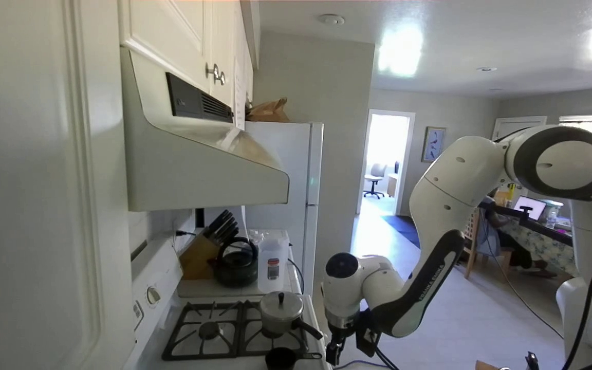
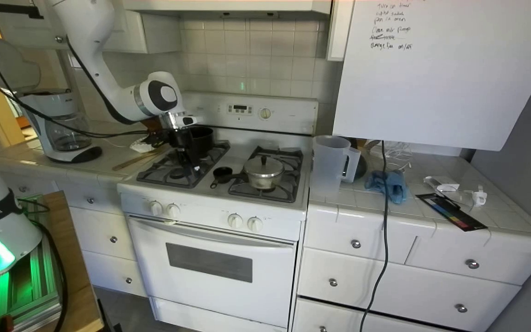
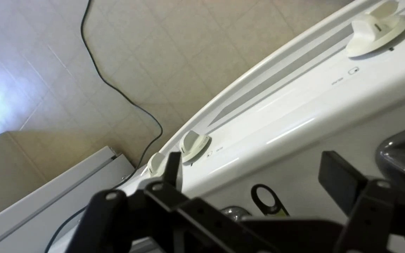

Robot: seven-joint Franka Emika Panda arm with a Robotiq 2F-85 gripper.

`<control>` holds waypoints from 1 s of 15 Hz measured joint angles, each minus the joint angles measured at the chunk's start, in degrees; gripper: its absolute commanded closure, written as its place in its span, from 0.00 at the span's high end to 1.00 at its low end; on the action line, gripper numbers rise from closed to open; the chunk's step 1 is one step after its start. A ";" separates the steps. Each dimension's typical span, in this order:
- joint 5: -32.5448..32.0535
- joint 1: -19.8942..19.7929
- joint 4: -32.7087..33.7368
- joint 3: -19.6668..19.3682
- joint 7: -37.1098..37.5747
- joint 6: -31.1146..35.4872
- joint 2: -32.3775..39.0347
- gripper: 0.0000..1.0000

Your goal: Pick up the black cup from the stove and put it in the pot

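The small black cup (image 2: 222, 172) with a flat handle stands on the white stove (image 2: 210, 213), between the two grates. In an exterior view the cup (image 1: 280, 358) is cut off by the bottom edge. The silvery pot (image 2: 264, 173) sits on the grate beside the cup, with its lid on and its black handle toward the cup; it also shows in an exterior view (image 1: 280, 314). My gripper (image 2: 192, 168) is over the stove, left of the cup there. In the wrist view my gripper (image 3: 251, 166) is open and empty; the ringed handle end (image 3: 267, 198) shows between the fingers, the cup's body hidden.
A large black pot (image 2: 202, 138) stands behind the gripper on the rear burner. A dark kettle (image 1: 237, 267), a knife block (image 1: 196, 259) and a clear pitcher (image 2: 329, 163) stand beside the stove. The range hood (image 1: 203, 169) hangs above. A coffee maker (image 2: 60, 124) stands left.
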 measured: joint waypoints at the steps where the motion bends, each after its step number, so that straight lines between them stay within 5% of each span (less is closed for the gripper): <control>1: -1.65 0.54 0.85 0.09 1.42 -0.04 0.81 1.00; 15: -6.07 0.84 6.37 1.10 1.66 -1.33 7.60 1.00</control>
